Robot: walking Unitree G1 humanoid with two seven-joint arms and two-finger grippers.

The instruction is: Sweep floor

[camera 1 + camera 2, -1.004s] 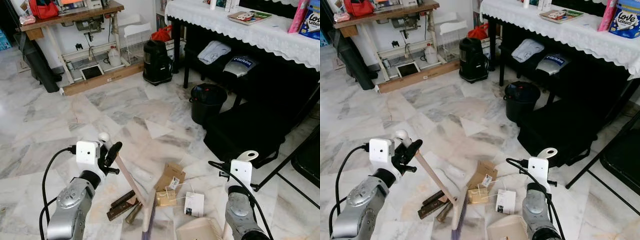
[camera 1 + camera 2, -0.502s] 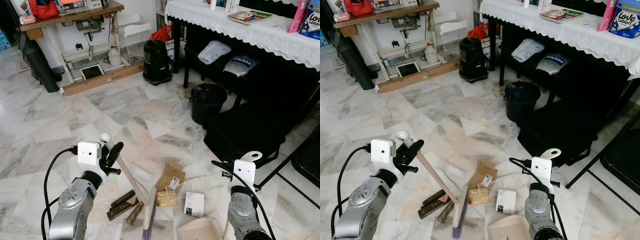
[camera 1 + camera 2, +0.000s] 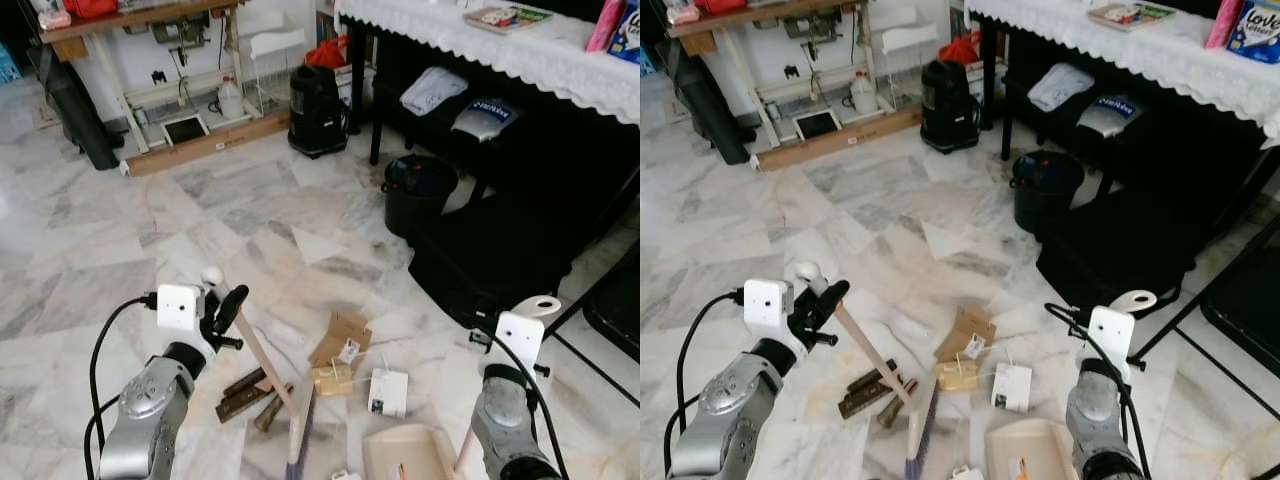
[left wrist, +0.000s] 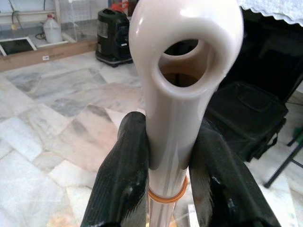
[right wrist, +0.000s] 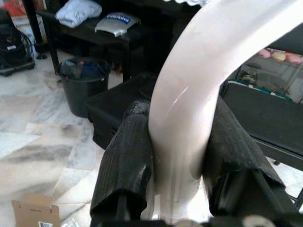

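Note:
My left gripper [image 3: 222, 300] is shut on the pale broom handle [image 4: 176, 118], just below its looped end. The wooden shaft slants down to the broom head [image 3: 300, 440] on the marble floor. Litter lies beside the head: a flattened cardboard box [image 3: 340, 335], a small tan box [image 3: 332, 378], a white card [image 3: 387, 390] and brown scraps [image 3: 245, 393]. My right gripper [image 5: 177, 123] is shut on the white dustpan handle [image 3: 538, 304]. The beige dustpan [image 3: 405, 452] rests on the floor just right of the broom head, with a scrap in it.
A black bin [image 3: 418, 200] and a black bag [image 3: 490, 265] stand ahead on the right, under a table with a white cloth [image 3: 520, 60]. A black vacuum [image 3: 318, 110] and a workbench [image 3: 150, 25] are at the back. A folding chair [image 3: 612, 305] is far right.
The camera has tipped down a little, so more of the dustpan shows. My right arm has drifted to the right. The left gripper's hold on the broom looks the same.

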